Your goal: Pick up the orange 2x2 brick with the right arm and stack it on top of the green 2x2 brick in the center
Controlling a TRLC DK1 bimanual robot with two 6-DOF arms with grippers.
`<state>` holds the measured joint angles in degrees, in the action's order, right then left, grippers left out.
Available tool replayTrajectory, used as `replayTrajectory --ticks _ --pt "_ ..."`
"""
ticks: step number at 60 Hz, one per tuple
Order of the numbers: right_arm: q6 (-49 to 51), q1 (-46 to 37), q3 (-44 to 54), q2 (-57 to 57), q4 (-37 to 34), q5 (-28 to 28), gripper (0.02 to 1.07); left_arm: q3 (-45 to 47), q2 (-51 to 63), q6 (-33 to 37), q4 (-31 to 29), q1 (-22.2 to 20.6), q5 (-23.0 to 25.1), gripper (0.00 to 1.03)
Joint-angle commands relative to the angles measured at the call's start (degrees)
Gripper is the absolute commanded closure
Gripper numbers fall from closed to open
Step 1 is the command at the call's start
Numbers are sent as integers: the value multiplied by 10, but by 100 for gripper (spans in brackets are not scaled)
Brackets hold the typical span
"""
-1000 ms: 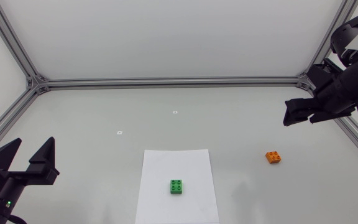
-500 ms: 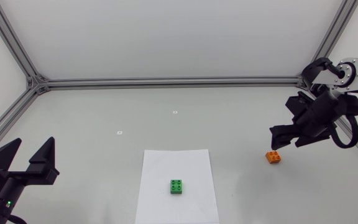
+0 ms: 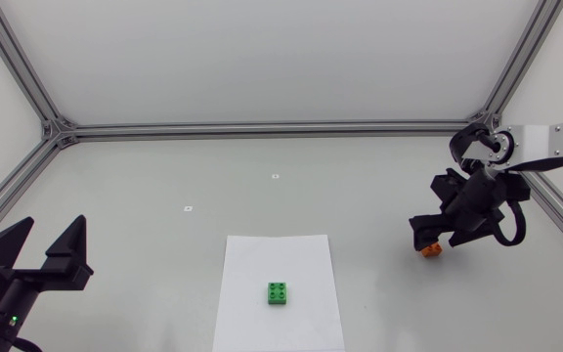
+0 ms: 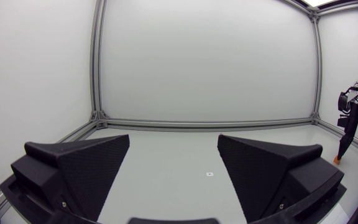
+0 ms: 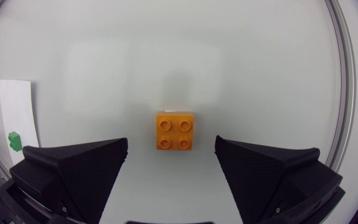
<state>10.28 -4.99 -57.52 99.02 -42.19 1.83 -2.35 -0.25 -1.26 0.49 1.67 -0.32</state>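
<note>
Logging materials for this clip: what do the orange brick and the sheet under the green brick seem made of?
Orange 2x2 brick: likely moulded plastic, smooth faces, four round studs. White sheet: probably paper; thin, flat, matte.

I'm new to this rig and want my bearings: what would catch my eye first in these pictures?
The orange brick, bright on the right side of the table, sits under the open right gripper, touching neither finger. Next comes the green brick on a white sheet near the middle; the left gripper rests open at the left edge.
</note>
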Motion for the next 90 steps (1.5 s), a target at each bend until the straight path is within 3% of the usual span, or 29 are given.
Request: replayTrajectory --ticks 1,6,15,20,32,39,66,90 --pt "-13 -4 6 21 6 -7 9 23 -5 7 -8 2 2 4" --pt "-14 -4 5 25 13 -7 17 23 -5 7 -8 2 2 4" --pt "-21 -3 3 35 17 -8 17 23 -5 7 -8 2 2 4" --pt "-22 -1 3 35 21 -8 29 23 -5 7 -8 2 2 4" --pt "-24 0 0 35 21 -10 30 23 -5 7 -8 2 2 4" --pt "-24 1 -1 34 22 -10 38 23 -5 7 -8 2 2 4" --pt "-25 8 1 35 25 -10 48 23 -5 7 -8 2 2 4" --pt "-25 13 1 38 28 -11 48 23 -5 7 -8 2 2 4"
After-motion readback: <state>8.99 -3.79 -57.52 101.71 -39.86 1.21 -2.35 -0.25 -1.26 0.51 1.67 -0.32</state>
